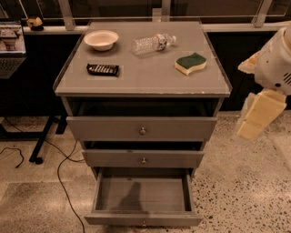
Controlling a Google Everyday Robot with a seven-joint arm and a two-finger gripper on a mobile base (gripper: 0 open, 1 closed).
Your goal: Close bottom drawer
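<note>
Bottom drawer (142, 196): pulled out, empty.
Gripper (258, 114): above-right of the drawer, well apart; open.
Push: squarely on its front, centred.

Office or lab space, not a home: speckled terrazzo floor (245, 191), black desk leg (45, 139) and loose cable (60, 175) at left, metal partition posts (68, 13) along top. Robot hand (254, 120) at right edge.
</note>
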